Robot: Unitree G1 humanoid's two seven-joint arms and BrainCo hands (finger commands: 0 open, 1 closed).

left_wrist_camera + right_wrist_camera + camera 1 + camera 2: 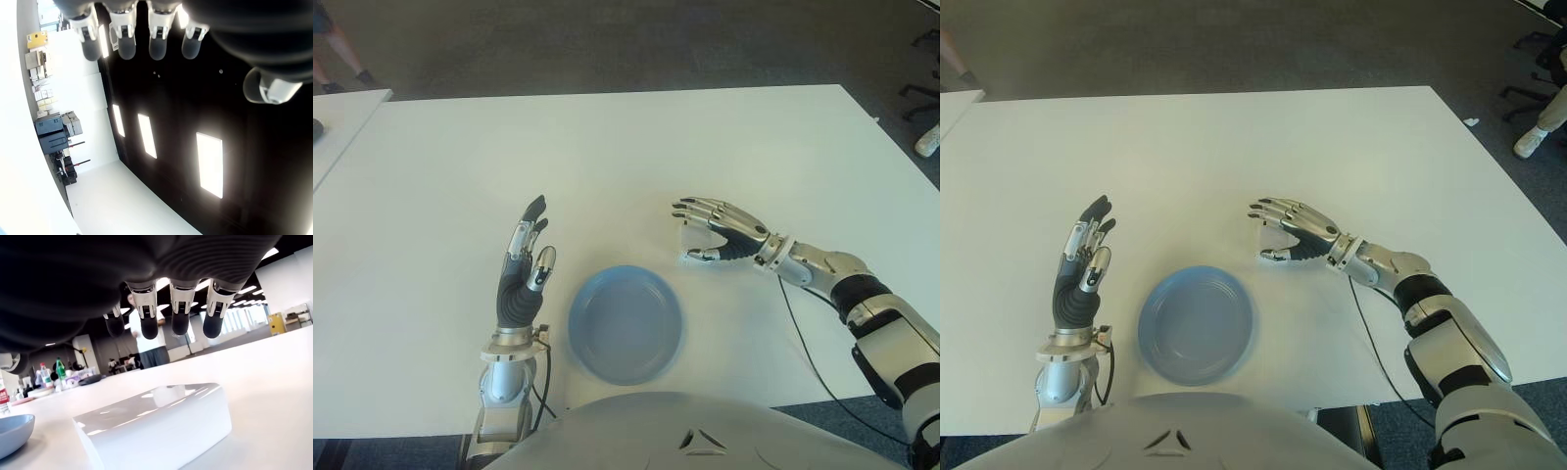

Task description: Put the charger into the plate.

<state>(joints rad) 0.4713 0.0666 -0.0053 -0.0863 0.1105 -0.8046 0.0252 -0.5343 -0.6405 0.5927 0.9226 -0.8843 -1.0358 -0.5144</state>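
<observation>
A white, flat, rectangular charger (156, 423) lies on the white table (607, 157), just right of the blue plate (625, 323). In the eye views it shows as a white block (697, 238) under my right hand (705, 231). That hand hovers over it, palm down, fingers (146, 316) spread above it and not touching. The plate sits near the table's front edge and holds nothing. My left hand (526, 262) stands upright to the left of the plate, fingers extended, holding nothing.
A second white table (337, 122) stands at the far left. Someone's legs (337, 49) show on the floor behind it, and a chair base (922, 93) and a shoe at the far right. A black cable (803, 343) runs along my right forearm.
</observation>
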